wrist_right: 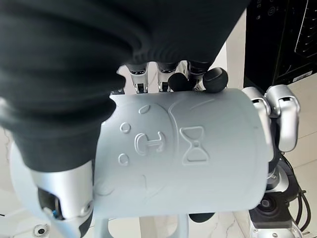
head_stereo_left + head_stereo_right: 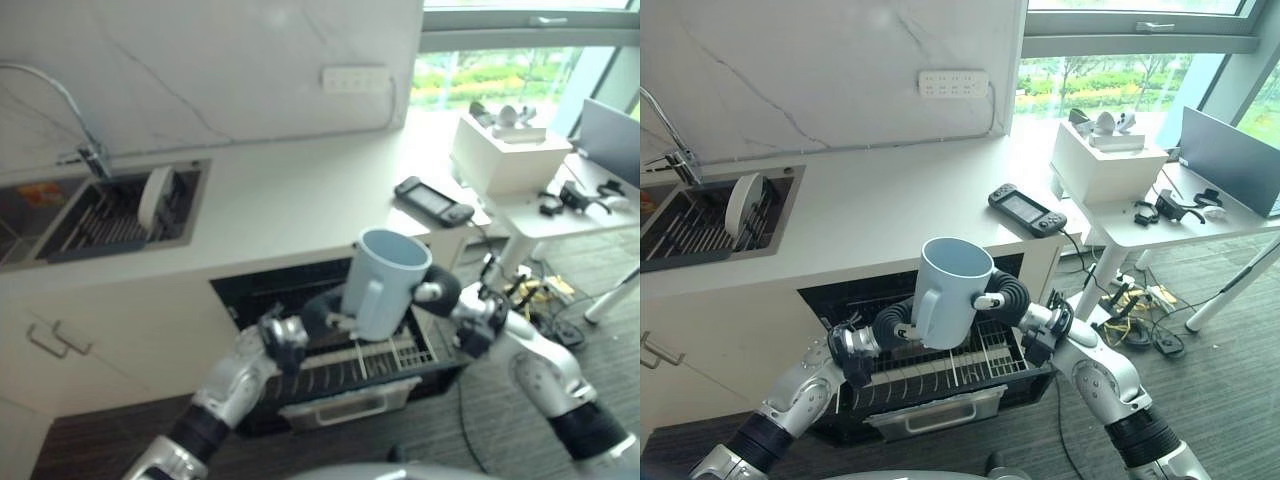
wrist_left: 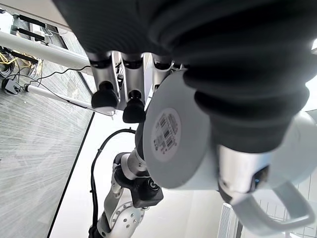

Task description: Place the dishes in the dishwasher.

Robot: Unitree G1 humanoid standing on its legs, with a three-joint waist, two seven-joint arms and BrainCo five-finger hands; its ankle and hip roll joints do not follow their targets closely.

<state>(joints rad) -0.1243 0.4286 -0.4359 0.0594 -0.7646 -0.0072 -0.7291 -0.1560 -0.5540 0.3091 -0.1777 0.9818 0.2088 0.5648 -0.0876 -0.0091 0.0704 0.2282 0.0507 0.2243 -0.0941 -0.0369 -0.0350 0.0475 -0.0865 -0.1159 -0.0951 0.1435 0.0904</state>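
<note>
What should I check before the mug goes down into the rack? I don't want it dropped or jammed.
1. Mug held by the left hand only: ok; left hand and right hand flank it.
2. Mug upright, mouth up: ok for carrying; not ok if it should load upside down.
3. Dishwasher rack pulled out beneath the mug: ok.
4. Free rack slot below: cannot tell.
5. Handle clear of fingers: ok; it faces the robot.
6. Plate remaining in sink rack: not ok, still unloaded.

A pale blue ceramic mug (image 2: 952, 291) with a handle stands upright, mouth up, held in the air above the open dishwasher's pulled-out wire rack (image 2: 970, 366).
</note>
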